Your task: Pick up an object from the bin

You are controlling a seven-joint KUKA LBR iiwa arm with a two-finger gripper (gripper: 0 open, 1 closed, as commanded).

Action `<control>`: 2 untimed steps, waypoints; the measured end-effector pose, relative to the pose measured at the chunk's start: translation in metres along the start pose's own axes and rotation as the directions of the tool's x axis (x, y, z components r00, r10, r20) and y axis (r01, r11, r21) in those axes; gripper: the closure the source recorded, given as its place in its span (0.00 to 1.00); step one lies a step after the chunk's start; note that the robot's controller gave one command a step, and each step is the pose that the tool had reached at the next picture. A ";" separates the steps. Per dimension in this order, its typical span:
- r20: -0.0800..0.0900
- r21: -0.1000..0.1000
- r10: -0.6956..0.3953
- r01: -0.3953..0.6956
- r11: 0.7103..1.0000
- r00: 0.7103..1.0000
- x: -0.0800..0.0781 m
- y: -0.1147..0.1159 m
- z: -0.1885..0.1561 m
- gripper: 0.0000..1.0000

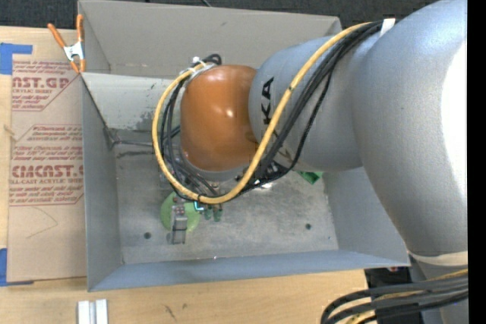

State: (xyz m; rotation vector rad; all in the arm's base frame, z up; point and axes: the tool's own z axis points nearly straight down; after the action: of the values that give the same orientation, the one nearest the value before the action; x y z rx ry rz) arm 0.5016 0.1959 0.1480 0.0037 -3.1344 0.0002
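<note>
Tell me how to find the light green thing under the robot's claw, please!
Look in the grey metal bin, at its floor toward the lower left of the view. There the gripper, below the arm's orange cover, sits over a pale yellow-green rounded thing. It is paler and larger than the dark green bit beside it.

One camera is mounted above the grey metal bin [220, 30], facing down at a slight oblique, so its far and left inner walls show. It sits near: the large grey robot arm [395, 110], entering from the right edge, looms across the bin floor.
</note>
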 end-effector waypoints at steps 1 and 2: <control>0.010 -0.001 -0.070 0.070 0.998 0.998 -0.046 -0.041 0.068 0.00; 0.010 -0.002 -0.069 0.069 0.998 0.998 -0.046 -0.041 0.068 1.00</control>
State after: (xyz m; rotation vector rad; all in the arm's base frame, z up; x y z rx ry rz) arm 0.5474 0.1546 0.0795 0.1120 -3.1420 -0.0042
